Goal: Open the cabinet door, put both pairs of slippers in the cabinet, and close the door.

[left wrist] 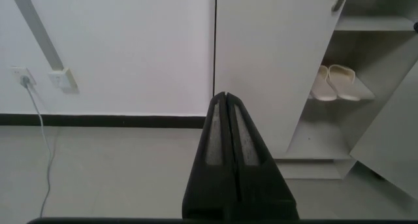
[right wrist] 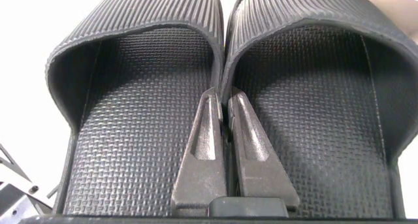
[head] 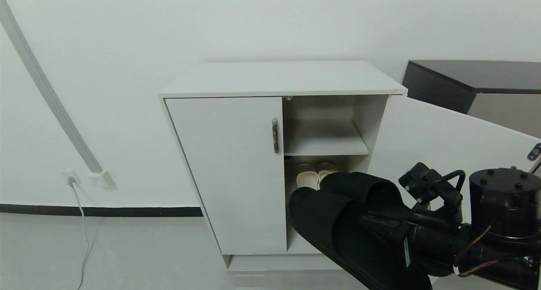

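Observation:
My right gripper (head: 372,222) is shut on a pair of black slippers (head: 338,218), pinching their inner edges together (right wrist: 225,96). It holds them in front of the open right half of the white cabinet (head: 279,76). The right door (head: 444,138) is swung open; the left door (head: 228,171) with its metal handle (head: 275,135) is closed. A cream pair of slippers (head: 312,173) lies on the lower shelf, also seen from the left wrist as cream slippers (left wrist: 339,83). My left gripper (left wrist: 225,96) is shut with nothing in it, well above the floor to the cabinet's left front.
An upper shelf (head: 325,144) inside the cabinet is bare. A wall socket with a cable (head: 69,178) and a slanted conduit (head: 42,83) are on the wall at left. A dark table (head: 473,80) stands behind the open door at right.

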